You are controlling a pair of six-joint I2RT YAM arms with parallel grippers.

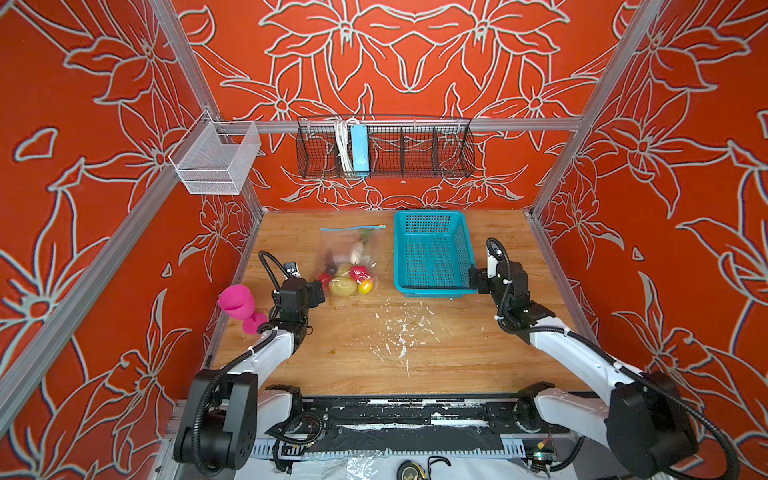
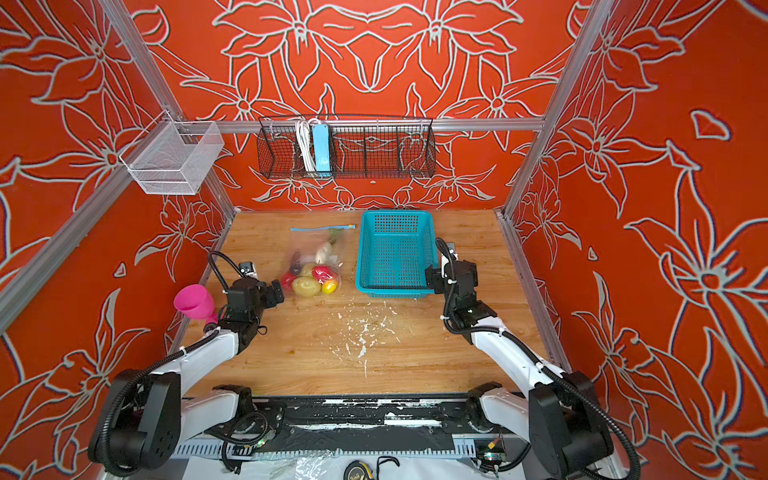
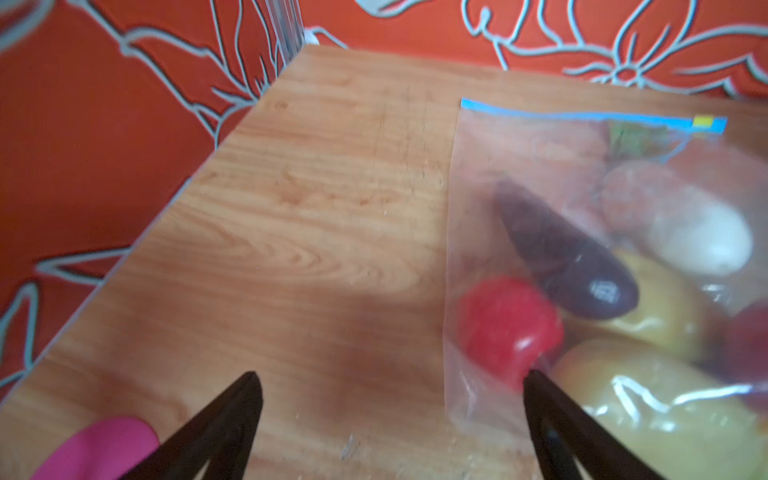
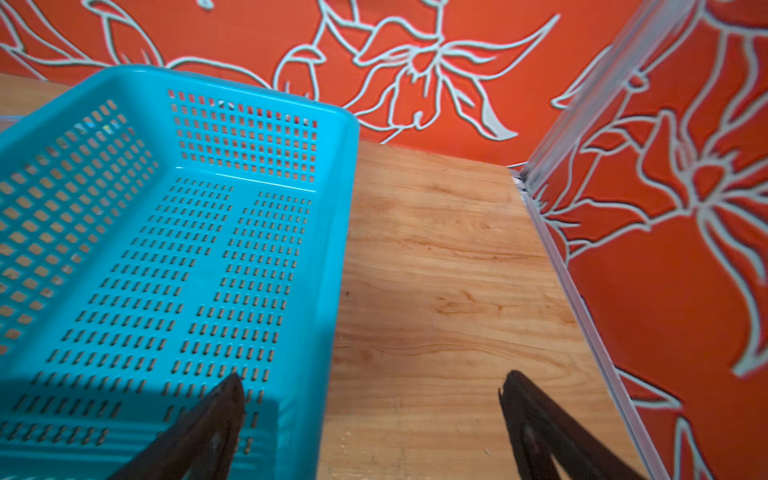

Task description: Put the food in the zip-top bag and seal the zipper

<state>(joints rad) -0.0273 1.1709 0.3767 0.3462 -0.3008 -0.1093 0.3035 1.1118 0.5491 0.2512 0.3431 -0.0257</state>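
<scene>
Left tool point(image 3: 390, 378) jaws apart, empty, just beside the bag point(image 1: 337, 245). Food point(image 1: 344, 286) is all inside it, on the table point(image 1: 374, 353) left of centre, toward the back edge. Zipper point(image 1: 353, 227) lies straight, slider point(image 1: 381, 226) at its right end; sealed or not, can't tell. Basket point(image 1: 430, 216) empty. Right tool point(image 4: 372, 380) apart, empty, at the basket's near right corner. You're at sealing: pin the bag, run the slider if it gapes.

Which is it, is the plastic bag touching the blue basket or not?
Apart. In both top views a strip of bare table shows between the bag and the basket along their facing sides.
</scene>
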